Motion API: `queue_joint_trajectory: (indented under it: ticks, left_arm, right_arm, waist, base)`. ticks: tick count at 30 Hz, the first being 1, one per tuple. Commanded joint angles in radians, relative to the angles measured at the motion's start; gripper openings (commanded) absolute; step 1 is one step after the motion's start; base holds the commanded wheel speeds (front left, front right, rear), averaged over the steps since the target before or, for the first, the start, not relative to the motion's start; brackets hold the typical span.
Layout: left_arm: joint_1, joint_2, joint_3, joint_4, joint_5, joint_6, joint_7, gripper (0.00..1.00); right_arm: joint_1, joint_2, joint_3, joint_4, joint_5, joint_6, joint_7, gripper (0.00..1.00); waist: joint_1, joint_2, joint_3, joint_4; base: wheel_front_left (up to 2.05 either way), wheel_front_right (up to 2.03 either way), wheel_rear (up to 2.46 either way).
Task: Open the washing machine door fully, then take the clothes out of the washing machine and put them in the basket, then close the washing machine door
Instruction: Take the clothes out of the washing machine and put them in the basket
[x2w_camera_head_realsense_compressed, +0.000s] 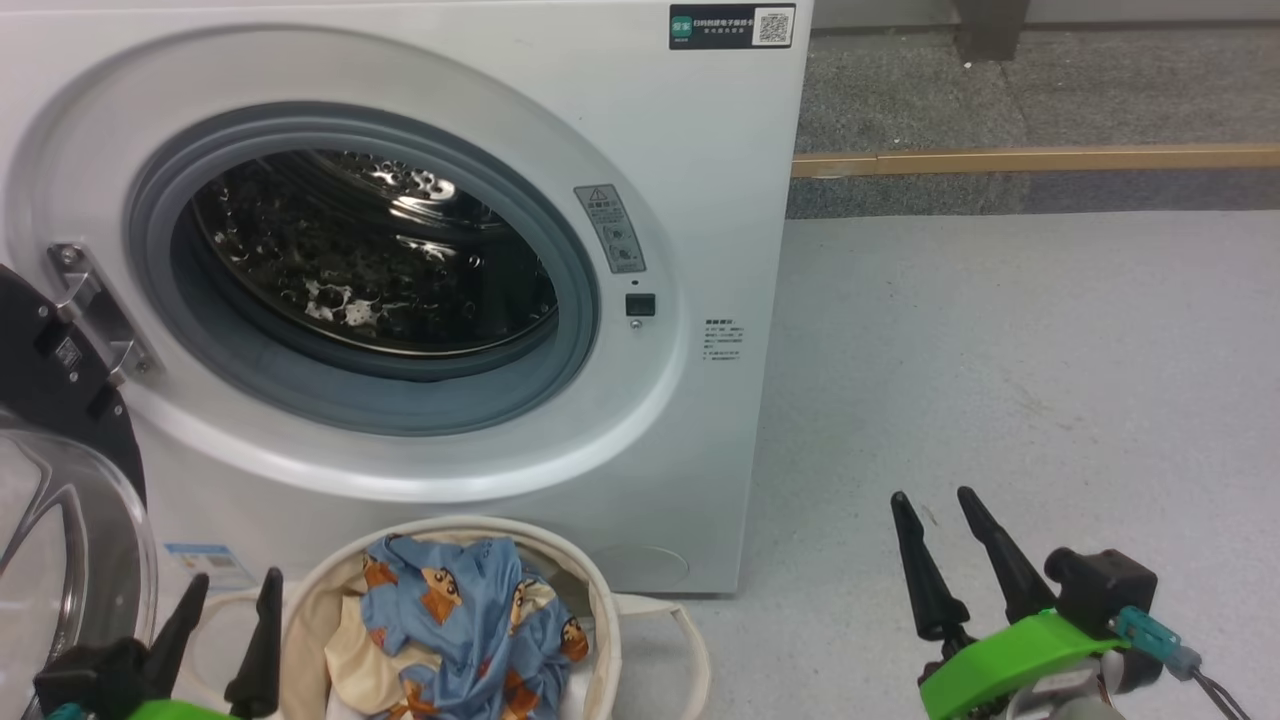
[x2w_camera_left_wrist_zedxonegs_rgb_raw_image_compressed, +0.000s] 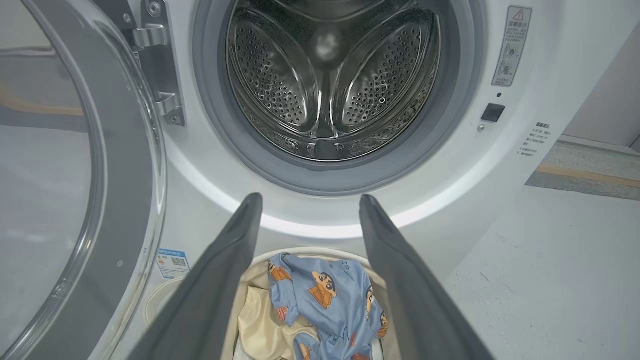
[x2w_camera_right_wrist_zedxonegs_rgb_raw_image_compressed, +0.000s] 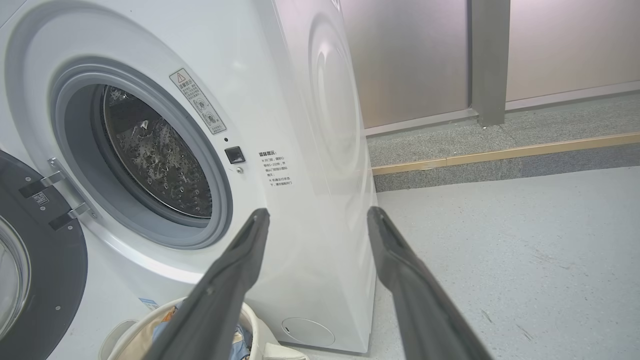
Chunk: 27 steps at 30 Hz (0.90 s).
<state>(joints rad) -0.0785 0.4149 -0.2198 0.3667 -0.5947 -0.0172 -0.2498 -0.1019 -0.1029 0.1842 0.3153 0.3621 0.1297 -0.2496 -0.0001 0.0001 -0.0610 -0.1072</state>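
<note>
The washing machine door (x2w_camera_head_realsense_compressed: 70, 520) stands open at 9 o'clock of the washing machine (x2w_camera_head_realsense_compressed: 700, 200) — the clothes (x2w_camera_head_realsense_compressed: 470, 610) lie in the basket (x2w_camera_head_realsense_compressed: 603, 600) at 6 o'clock. The left gripper (x2w_camera_head_realsense_compressed: 236, 576) and right gripper (x2w_camera_head_realsense_compressed: 932, 494) both spread wide, holding nothing.

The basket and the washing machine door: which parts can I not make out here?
The basket: base cut off by the head view's bottom edge; the left gripper hides its sides in the left wrist view.
The washing machine door: cut off by the head view's left edge.
The clothes: head view, lower layers hidden under the top folds.
The warning sticker: head view, print too small.
</note>
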Motion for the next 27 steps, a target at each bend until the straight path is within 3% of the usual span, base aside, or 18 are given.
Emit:
queue_joint_trajectory:
  ticks: [1,27]
  left_arm:
    - [-0.047,0.031,0.056,-0.032,0.000,0.005,-0.012,1.00]
    - [-0.054,0.013,0.079,-0.028,0.046,-0.006,-0.012,1.00]
  right_arm:
    - [-0.029,-0.001,0.023,-0.032,-0.004,0.001,-0.012,1.00]
    - [-0.038,0.003,0.031,-0.024,-0.003,0.001,-0.012,1.00]
  waist:
    - [0.0001,-0.0001,-0.001,-0.001]
    - [0.0001,-0.0001,0.007,-0.003]
  base:
    - [0.00,0.00,0.00]
    - [0.00,0.00,0.00]
